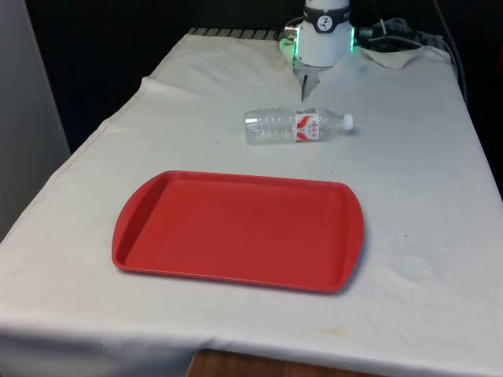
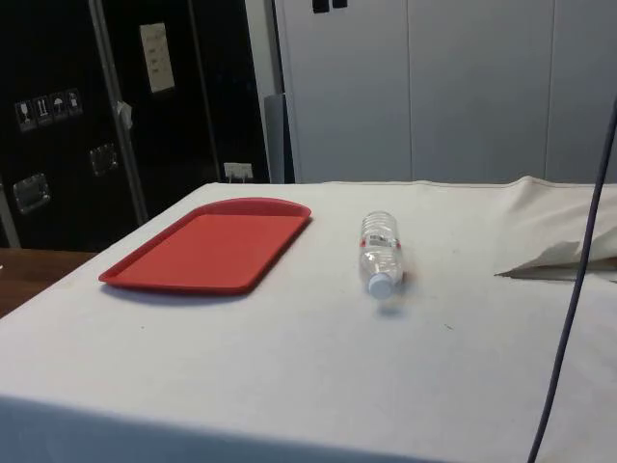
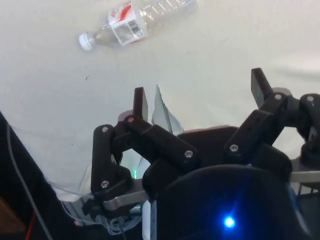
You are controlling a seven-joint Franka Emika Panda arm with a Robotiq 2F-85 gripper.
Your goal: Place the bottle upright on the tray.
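1. White cloth covers the desk (image 1: 440,196) in the front view. On it a clear plastic bottle (image 1: 295,126) lies on its side, its white cap (image 1: 346,121) toward the front view's right. It sits between the red tray (image 1: 236,229), which is nearer the camera and bare, and the arm's base, which stands beyond the bottle. A red-and-white label (image 1: 310,127) wraps the bottle near its neck; there is writing on it, but I cannot read it or make out a brand.

2. Dark cabinets and pale doors stand behind the desk in the side view. The bottle (image 2: 381,253) lies well apart from the tray (image 2: 212,246), cap end toward the camera. It looks empty or nearly so (a judgement from how clear it is), so it should be light, thin-walled and easy to dent. Being round and smooth, it may roll or slip under a glancing touch. I would grip across the ribbed body near the middle, squeezing gently.

3. Pale cloth also fills the background of the wrist view, where the end effector (image 3: 200,97) has its fingers (image 3: 140,102) spread wide with nothing between them. The bottle (image 3: 137,22) lies ahead of it, untouched. A barcode patch shows on the label (image 3: 125,27), though no words are legible.
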